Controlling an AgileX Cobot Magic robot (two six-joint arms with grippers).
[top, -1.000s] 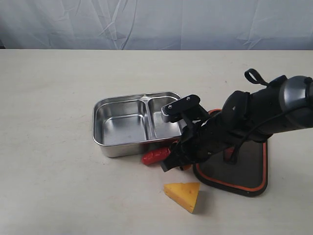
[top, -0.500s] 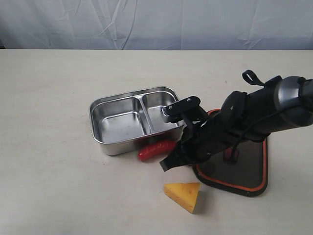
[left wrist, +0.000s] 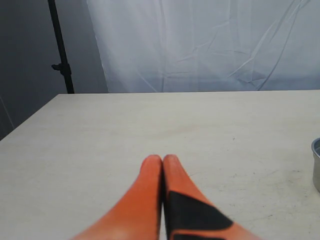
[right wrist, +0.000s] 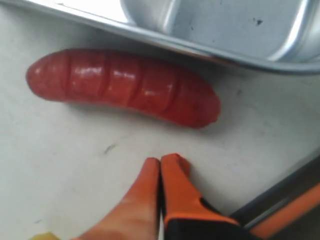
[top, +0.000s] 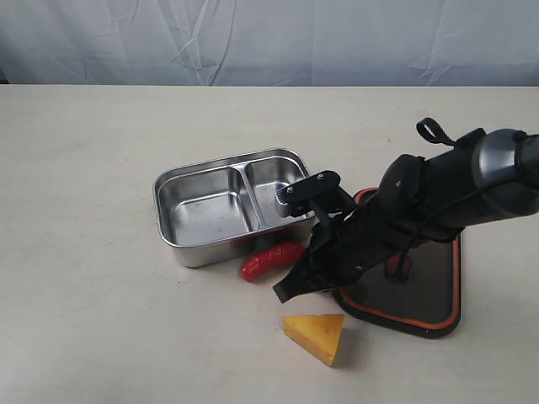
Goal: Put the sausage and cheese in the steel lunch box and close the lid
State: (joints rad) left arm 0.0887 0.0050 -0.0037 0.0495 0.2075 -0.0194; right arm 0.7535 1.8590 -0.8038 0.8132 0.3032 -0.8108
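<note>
The red sausage (top: 269,260) (right wrist: 125,86) lies on the table against the front wall of the steel lunch box (top: 198,248) (right wrist: 210,50), which holds nothing. My right gripper (right wrist: 160,160) (top: 286,290) is shut and empty, its orange tips a short way from the sausage, low over the table. The yellow cheese (top: 317,335) sits nearer the front edge. The dark lid (top: 421,290) with its orange rim lies flat under the right arm. My left gripper (left wrist: 162,159) is shut, hanging over bare table, out of the exterior view.
A pale backdrop hangs behind the table. A black stand pole (left wrist: 61,47) rises at the back in the left wrist view, where a sliver of the steel box edge (left wrist: 316,165) shows.
The box and sausage slid left and slightly back about a second ago. The right gripper's tip then came off the sausage and dropped a little toward the table.
</note>
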